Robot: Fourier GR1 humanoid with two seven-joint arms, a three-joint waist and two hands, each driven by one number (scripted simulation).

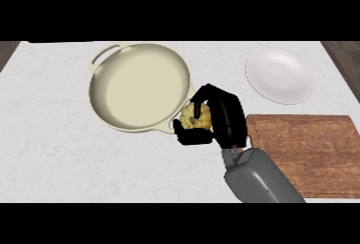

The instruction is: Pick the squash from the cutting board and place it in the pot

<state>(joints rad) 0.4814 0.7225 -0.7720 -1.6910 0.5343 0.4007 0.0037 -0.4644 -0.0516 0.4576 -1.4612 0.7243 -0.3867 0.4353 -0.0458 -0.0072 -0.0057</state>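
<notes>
Right hand (224,119) curled round yellow squash (195,118), held just at near-right rim of cream pot (112,71). Wooden cutting board (309,152) on table (56,157) at right. White plate (280,75) far right.

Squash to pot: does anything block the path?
Nothing visible does. The right hand holds the squash right at the pot's near rim; the white plate and cutting board lie off to the right.
</notes>
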